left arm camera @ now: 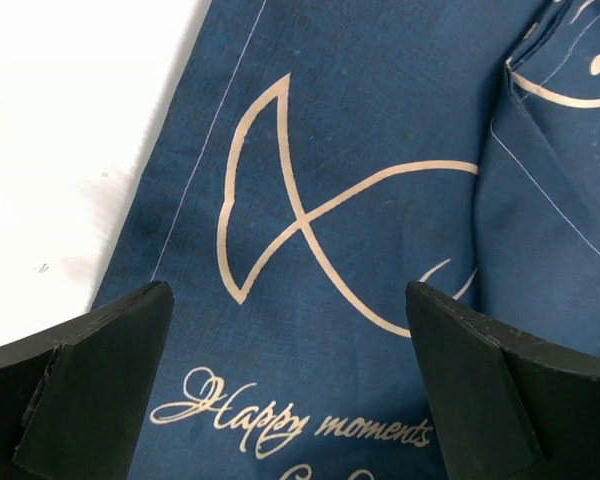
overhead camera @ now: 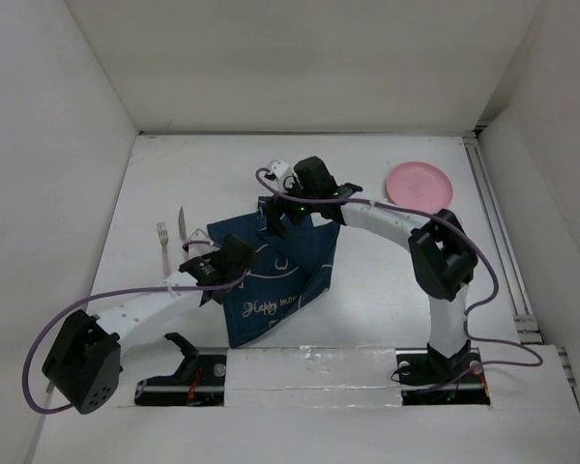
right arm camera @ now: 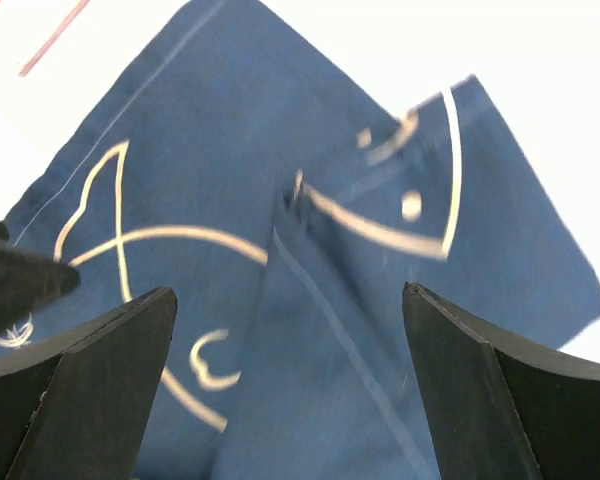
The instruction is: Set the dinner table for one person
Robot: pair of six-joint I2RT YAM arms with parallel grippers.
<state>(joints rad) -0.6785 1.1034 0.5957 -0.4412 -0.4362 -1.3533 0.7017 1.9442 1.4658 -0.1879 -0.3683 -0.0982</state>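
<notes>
Both agape over placemat: left claw, right claw

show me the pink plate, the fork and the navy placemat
pink plate (overhead camera: 419,183), top external view, centre of the plate
fork (overhead camera: 163,251), top external view, handle below the tines
navy placemat (overhead camera: 271,302), top external view, flat part by the lettering

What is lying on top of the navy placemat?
Only its own folded-over flap lies on the placemat; no dish or cutlery. The open left gripper and right gripper are over it. The fold hides the cloth and print beneath it.
</notes>
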